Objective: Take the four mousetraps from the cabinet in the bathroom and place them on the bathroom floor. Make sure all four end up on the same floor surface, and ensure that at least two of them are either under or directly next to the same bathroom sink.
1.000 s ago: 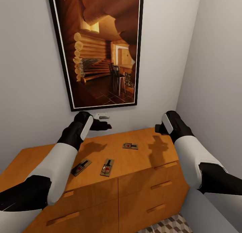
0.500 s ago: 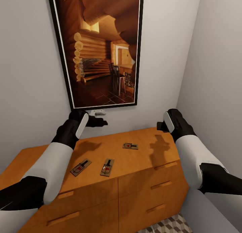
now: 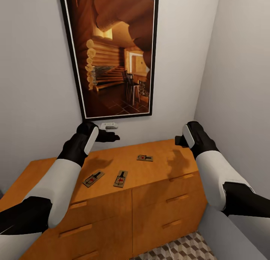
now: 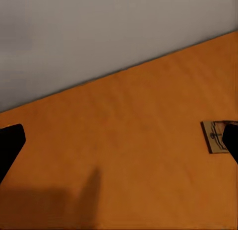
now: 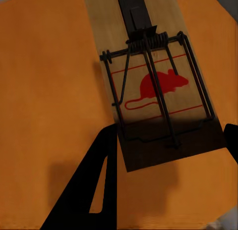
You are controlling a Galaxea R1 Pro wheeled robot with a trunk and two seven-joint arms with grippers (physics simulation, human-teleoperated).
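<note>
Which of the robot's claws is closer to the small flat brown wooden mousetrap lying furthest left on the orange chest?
Left. The left gripper hovers above and behind the mousetrap, near the wall; the right gripper hangs over the cabinet's far right end.

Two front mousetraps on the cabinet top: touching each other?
Apart. Head view shows bare orange wood between the left flat brown mousetrap and the middle flat brown mousetrap on the orange-brown wooden cabinet.

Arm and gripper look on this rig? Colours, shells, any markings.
Both arms are alike: a glossy black upper segment, a smooth white forearm shell, then a black wrist. A white oblong panel sits on each wrist. The left gripper and right gripper are matte black with plain fingers. No cables, logos or markings show.
</note>
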